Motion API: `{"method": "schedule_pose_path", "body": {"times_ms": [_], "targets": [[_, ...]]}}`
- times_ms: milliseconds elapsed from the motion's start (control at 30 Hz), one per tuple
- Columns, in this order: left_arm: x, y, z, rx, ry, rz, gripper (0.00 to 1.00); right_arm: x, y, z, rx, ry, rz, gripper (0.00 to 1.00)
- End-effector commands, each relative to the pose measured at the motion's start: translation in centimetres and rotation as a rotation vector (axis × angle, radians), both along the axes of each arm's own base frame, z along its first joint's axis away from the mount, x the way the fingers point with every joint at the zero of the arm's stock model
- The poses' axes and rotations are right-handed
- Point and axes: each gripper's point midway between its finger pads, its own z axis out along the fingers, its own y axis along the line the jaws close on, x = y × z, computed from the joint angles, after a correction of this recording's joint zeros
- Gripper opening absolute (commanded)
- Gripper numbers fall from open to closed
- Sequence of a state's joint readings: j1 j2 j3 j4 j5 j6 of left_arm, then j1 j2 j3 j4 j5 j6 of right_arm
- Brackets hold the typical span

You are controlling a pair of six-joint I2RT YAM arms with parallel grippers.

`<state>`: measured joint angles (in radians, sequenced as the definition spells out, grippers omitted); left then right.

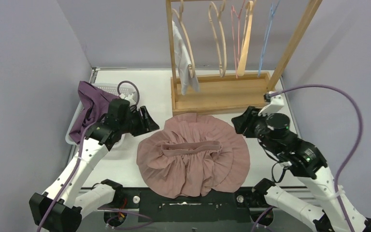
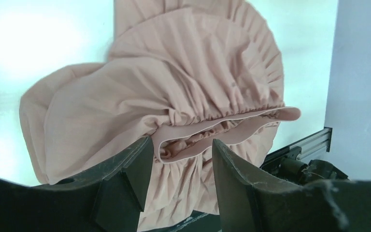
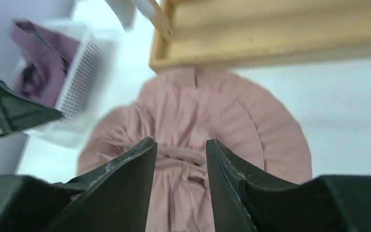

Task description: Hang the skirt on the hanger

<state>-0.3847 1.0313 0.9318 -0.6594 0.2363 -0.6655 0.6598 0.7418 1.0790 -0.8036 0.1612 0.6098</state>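
- White desk (image 1: 121,166) carries everything, with the two arms bolted at its near edge.
- Wooden rack (image 1: 222,93) stands at the far edge, right of centre. It has a shallow tray base, two uprights and a top rail.
- Pink pleated skirt (image 1: 193,159) lies flat in a rough circle at the middle of the desk. Its far hem touches the rack's base and its near hem reaches the near edge. It is not on any hanger.
- Left end effector (image 1: 149,122) hovers just off the skirt's left hem. Its fingers (image 2: 135,164) are spread with nothing between them, and its wrist camera looks straight at the cloth.
- Right end effector (image 1: 236,123) hovers just off the skirt's far-right hem. Its fingers (image 3: 135,164) are likewise spread and pinch nothing.
- White mesh basket (image 1: 107,88) sits in the far-left corner, behind the left arm, with a purple garment (image 1: 91,108) draped over its rim.
- Wooden hangers (image 1: 218,38) hang from the rail, with a thin pink hanger (image 1: 234,29) between them and a thin blue hanger (image 1: 266,34) to their right.
- Grey cloth (image 1: 186,65) hangs from the leftmost wooden hanger, down into the tray.
- Elastic waistband (image 1: 191,146) of the skirt runs left to right across its middle, gathered and slightly open.
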Motion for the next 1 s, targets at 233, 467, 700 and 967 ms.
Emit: {"method": "schedule_pose_path", "body": {"times_ms": [233,467,700,967], "targets": [[1.8,-1.9,10.8,-0.156,-0.348,-0.085,0.50,3.2,-3.7,19.4,0.074,-0.369,-0.227,0.37],[1.5,-2.3,13.2,-0.216,-0.394,-0.091,0.52,7.5,-6.4,23.0,-0.033,-0.381,-0.496,0.61],[1.1,-2.6,13.3,-0.257,-0.382,-0.092,0.52,12.9,-11.8,23.1,-0.067,-0.348,-0.564,0.69],[0.9,-2.8,13.2,-0.284,-0.373,-0.091,0.52,18.8,-12.4,19.1,-0.064,-0.272,-0.356,0.73]]}}
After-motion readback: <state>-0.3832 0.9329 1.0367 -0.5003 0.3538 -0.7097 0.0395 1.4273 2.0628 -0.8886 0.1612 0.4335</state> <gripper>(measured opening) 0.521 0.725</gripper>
